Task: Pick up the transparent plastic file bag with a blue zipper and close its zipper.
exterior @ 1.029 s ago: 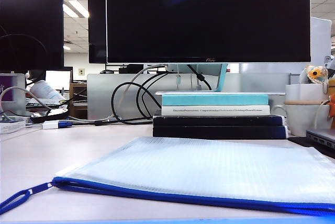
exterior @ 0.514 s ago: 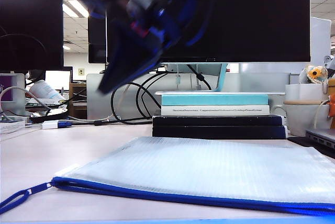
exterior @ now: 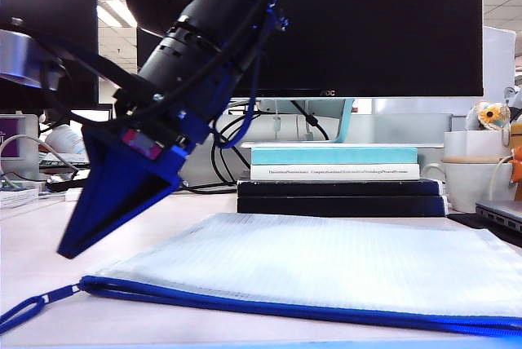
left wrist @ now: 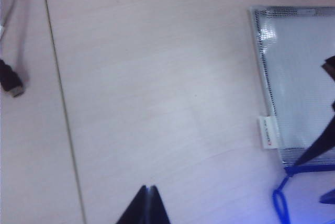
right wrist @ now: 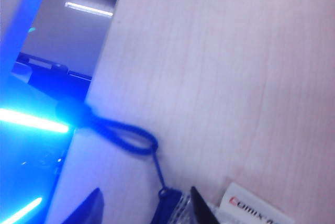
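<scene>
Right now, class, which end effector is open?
The right end effector, jaws apart at the zipper's cord loop; the left end effector is shut above bare table.

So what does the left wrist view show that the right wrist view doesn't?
Left wrist only: the gridded face of the file bag, a cable plug on the table, and the shut left gripper. Both: the open right gripper straddling the end of the zipper, the blue cord pull and the white label.
</scene>
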Controlling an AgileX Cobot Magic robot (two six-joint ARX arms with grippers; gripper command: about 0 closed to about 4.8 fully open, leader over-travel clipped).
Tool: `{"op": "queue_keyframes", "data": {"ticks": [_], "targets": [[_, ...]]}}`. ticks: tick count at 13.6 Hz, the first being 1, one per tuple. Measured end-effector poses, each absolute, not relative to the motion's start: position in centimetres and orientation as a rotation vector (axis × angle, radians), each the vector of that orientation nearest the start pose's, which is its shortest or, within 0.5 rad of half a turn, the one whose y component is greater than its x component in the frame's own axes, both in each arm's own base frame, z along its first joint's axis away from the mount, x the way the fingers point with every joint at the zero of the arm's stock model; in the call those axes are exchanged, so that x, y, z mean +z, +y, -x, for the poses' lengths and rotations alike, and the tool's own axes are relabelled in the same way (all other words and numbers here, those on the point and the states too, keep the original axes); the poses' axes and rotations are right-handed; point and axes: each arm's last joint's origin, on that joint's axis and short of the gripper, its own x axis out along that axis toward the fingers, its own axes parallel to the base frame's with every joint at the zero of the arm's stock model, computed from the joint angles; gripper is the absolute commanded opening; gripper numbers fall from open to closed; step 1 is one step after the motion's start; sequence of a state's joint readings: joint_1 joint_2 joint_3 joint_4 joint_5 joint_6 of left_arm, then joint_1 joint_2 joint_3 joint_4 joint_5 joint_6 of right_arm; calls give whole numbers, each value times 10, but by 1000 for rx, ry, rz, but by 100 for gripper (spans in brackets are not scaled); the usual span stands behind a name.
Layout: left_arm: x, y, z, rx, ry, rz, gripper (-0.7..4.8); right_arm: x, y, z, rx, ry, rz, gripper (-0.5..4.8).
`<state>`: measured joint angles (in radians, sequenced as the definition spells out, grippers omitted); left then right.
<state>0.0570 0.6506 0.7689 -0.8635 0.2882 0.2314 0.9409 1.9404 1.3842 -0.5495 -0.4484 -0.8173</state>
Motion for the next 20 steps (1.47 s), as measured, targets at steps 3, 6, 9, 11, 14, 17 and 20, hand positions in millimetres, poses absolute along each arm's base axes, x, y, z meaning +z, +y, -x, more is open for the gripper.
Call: {"op": "queue_keyframes", "data": {"ticks": [3,6,9,11,14,17,20], "targets": [[287,-3,-119,-326,701,-90,-6,181,333,-226,1661,569,892,206],[287,-6,-120,-361,695,-96,-6,157,345,-229,1662,566,898,147],[287,-6,-120,-361,693,-96,-6,151,347,-231,1640,573,908,-1],[288,-6,-120,-353,687,-101,-6,153,349,-233,1587,569,885,-1],[291,-5,-124,-304,647,-127,-6,188,343,-231,1534,496,859,-1],[299,-5,-129,-300,548,-173,63,256,323,-219,1482,376,776,-1],[303,-18,-127,-709,389,-276,318,331,273,-183,1485,303,733,-1]]}}
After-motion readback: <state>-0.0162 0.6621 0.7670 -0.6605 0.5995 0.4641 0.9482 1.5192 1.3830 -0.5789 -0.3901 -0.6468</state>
